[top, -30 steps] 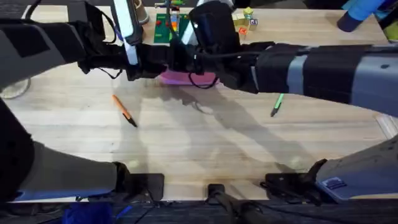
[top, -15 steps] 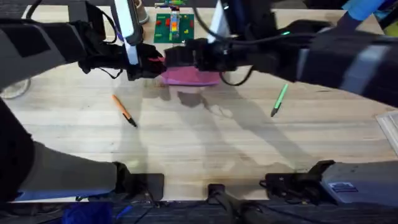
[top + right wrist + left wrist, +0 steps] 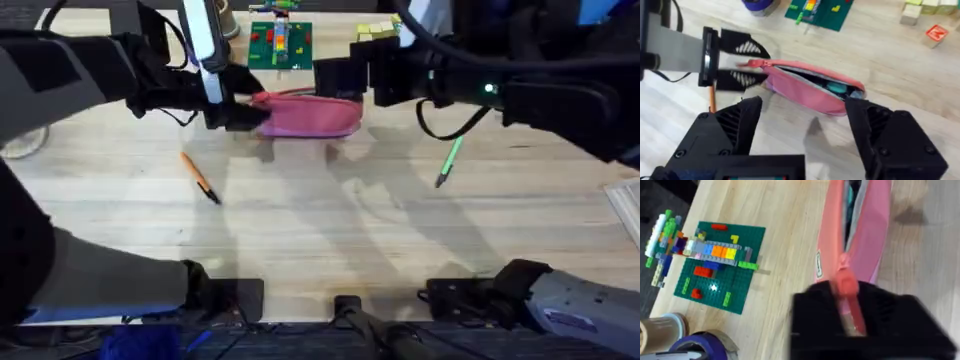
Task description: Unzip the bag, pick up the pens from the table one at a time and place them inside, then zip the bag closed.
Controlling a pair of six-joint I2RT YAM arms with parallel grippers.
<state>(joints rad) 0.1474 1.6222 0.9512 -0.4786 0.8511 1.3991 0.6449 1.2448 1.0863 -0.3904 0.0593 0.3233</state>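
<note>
Counter (image 3: 320, 240): pale planks carried everything, spreading wide below both arms.
Bag (image 3: 305, 113): the pink pouch lay between the two grippers, long axis running straight from one to the other; the right wrist view showed the zipper already parted, dark lining in sight.
Left gripper (image 3: 240, 112): loosening its hold on the pouch's end nearest it, fingers opening around the pink tab, as the left wrist view (image 3: 850, 305) showed.
Right gripper (image 3: 345, 75): jaws spread wide and holding nothing, hovering just off the far end of the pouch, which showed between its fingers in its own wrist view (image 3: 802, 135).
Green pen (image 3: 448, 162): lay on the counter near the right gripper, toward that arm's base side, long axis slanted, well apart from the pouch.
Orange pen (image 3: 199, 177): lay near the left gripper, on its base side, also slanted.
Judgement: unzipping looked done; the loosening left gripper sat close to the orange pen, so that pick looked likeliest, a short swing away from the pouch.
</note>
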